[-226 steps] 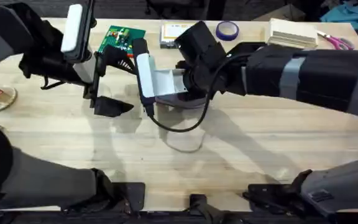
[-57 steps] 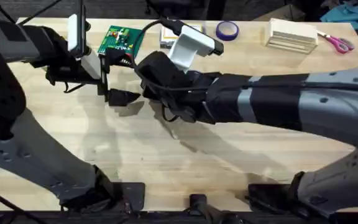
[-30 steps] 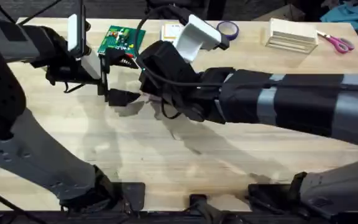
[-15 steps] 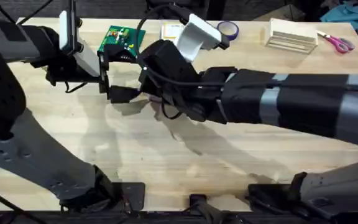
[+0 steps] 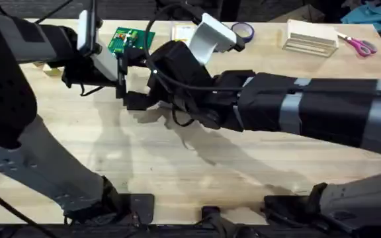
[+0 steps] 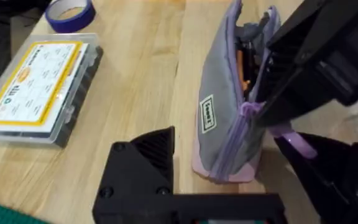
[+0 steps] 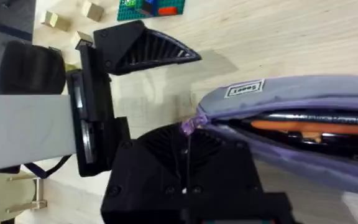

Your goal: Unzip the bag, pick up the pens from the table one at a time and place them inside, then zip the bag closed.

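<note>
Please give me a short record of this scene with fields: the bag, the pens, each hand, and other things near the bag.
bag: upright on the table, zipper open
orange pen: inside the bag
dark pen: inside, beside the orange one
left hand: open, the bag's end between its fingers
right hand: at the zipper's purple pull; grip unclear
nearby: clear box with yellow label, purple tape roll

Clutter along the table's far edge

A green toy-brick baseplate [image 5: 129, 39] lies beside a clear plastic box with a yellow label [image 6: 37, 84]; a roll of purple tape [image 5: 242, 31], a stack of pale wooden pieces [image 5: 311, 35] and pink-handled scissors [image 5: 358, 45] follow rightward.
</note>
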Action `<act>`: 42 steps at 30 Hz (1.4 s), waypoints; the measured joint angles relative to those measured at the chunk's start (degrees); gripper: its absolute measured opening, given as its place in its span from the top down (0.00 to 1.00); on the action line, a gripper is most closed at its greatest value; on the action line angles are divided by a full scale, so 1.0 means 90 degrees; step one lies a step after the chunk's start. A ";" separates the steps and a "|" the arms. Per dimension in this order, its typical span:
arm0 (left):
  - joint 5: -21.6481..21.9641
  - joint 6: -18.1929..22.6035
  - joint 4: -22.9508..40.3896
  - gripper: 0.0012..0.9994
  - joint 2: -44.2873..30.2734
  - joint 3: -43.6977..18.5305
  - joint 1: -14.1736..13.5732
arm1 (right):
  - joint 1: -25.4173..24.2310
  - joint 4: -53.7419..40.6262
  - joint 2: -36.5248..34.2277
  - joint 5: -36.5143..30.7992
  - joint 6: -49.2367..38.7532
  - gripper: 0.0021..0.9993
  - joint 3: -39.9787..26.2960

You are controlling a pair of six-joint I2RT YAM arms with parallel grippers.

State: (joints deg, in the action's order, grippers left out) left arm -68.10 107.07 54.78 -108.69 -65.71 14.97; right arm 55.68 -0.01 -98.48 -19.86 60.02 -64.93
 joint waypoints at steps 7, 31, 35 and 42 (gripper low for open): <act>0.0077 -0.0062 -0.0087 0.01 -0.0002 0.0000 -0.0294 | 0.0000 0.0002 0.0000 0.0028 -0.0002 0.97 0.0000; 0.0587 -0.0350 -0.0165 0.91 -0.0002 0.0005 -0.0608 | -0.0344 -0.0664 0.0282 0.0303 -0.0218 0.97 0.0000; 0.0573 -0.0355 -0.0193 0.93 -0.0002 0.0005 -0.0624 | -0.0656 -0.1147 0.0492 0.0428 -0.0223 0.97 0.0000; 0.0564 -0.0359 -0.0240 0.96 -0.0002 0.0005 -0.0632 | -0.1219 -0.1951 0.0824 0.0599 -0.0224 0.97 0.0000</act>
State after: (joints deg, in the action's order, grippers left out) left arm -63.02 103.83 52.62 -108.71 -65.67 9.28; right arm 44.71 -17.57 -91.06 -14.47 58.01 -64.93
